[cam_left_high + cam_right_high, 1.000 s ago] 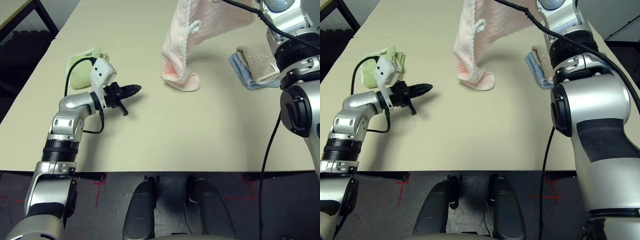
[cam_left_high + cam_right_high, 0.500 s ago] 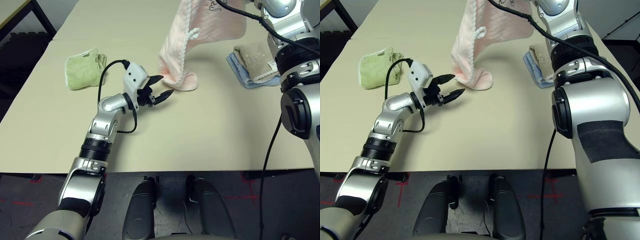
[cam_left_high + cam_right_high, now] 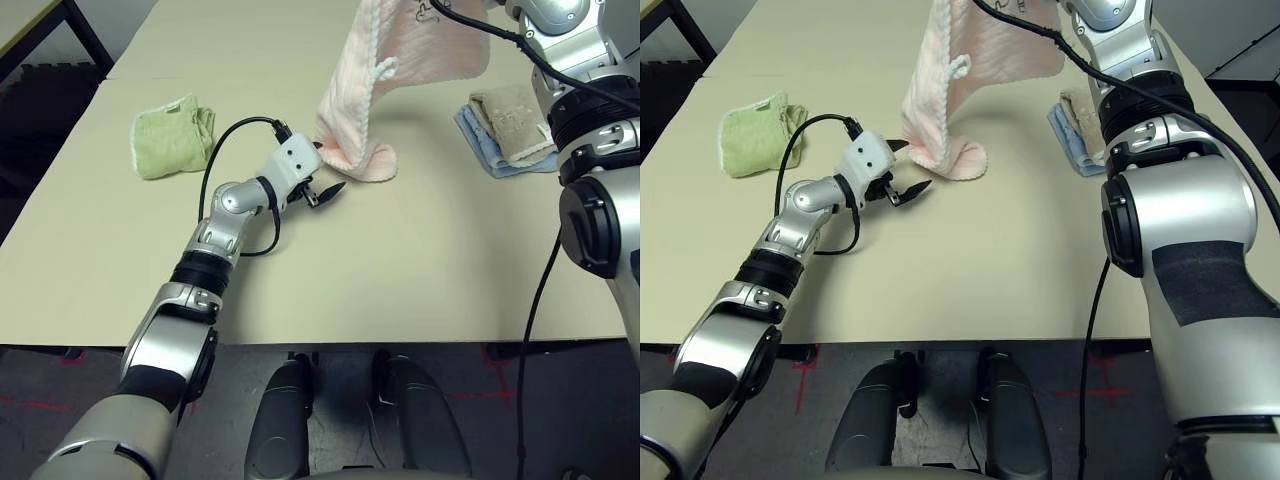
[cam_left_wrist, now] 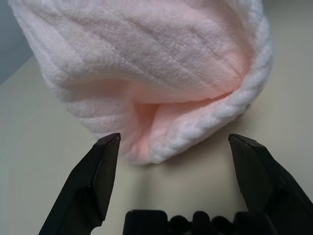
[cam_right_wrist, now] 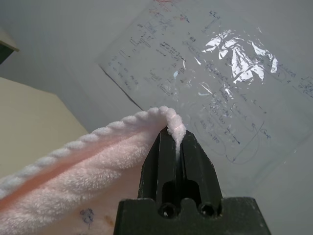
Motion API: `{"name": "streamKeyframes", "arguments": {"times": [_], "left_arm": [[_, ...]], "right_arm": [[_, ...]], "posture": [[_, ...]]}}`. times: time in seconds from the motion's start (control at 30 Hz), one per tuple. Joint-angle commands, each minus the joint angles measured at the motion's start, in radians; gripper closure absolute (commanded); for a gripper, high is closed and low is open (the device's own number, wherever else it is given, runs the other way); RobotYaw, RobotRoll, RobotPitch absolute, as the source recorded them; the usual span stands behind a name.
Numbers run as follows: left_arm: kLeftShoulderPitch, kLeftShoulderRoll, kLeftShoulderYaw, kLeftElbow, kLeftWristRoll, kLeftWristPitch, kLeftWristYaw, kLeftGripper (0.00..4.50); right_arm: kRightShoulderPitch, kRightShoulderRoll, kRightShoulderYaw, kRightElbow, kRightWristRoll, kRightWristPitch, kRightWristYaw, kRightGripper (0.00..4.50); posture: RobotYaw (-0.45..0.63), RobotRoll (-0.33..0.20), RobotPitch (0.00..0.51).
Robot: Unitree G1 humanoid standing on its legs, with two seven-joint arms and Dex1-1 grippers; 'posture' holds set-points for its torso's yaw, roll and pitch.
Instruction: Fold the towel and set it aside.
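Wrist views: left pincer (image 4: 173, 147) spread wide at the towel (image 4: 156, 73); right pincer (image 5: 175, 139) clamps its edge.

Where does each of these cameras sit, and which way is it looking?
Head, two eyes: look down over the table at the left gripper by the hanging pink towel; both silver arms show.
Left wrist: looks along open fingers at the towel's bottom fold.
Right wrist: looks up along the right gripper, shut on the towel's edge, toward a whiteboard.
Shared: the towel.
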Motion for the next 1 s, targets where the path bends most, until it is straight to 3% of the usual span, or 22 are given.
{"name": "streamKeyframes", "arguments": {"times": [0.03, 0.13, 0.43, 0.73, 0.83, 1.0], "left_arm": [[-0.016, -0.01, -0.007, 0.048, 0.022, -0.046, 0.021, 0.18], [-0.026, -0.01, -0.007, 0.067, 0.023, -0.076, 0.021, 0.94], [-0.026, 0.0, -0.018, 0.11, 0.038, -0.12, -0.001, 4.47], [-0.031, 0.016, -0.018, 0.142, 0.051, -0.106, -0.011, 4.47], [-0.035, 0.064, 0.012, 0.147, 0.046, -0.064, 0.005, 4.47], [0.048, 0.201, 0.1, -0.027, -0.018, 0.071, -0.026, 4.47]], "right_arm": [[0.001, 0.0, -0.014, -0.016, 0.009, -0.004, 0.008, 4.5], [0.003, 0.001, -0.013, -0.015, 0.009, -0.003, 0.008, 4.5], [0.003, 0.002, -0.013, -0.015, 0.009, -0.003, 0.008, 4.5], [0.004, -0.005, -0.013, -0.015, 0.007, -0.002, 0.007, 4.5], [0.018, -0.028, -0.017, -0.011, 0.008, 0.003, 0.012, 4.5], [0.093, -0.098, -0.036, -0.008, 0.021, 0.027, 0.035, 4.5]], "posture": [[0.01, 0.0, 0.239], [0.01, 0.0, 0.239], [0.0, 0.0, 0.24], [0.0, 0.0, 0.239], [0.0, 0.0, 0.242], [-0.01, 0.0, 0.251]]}}
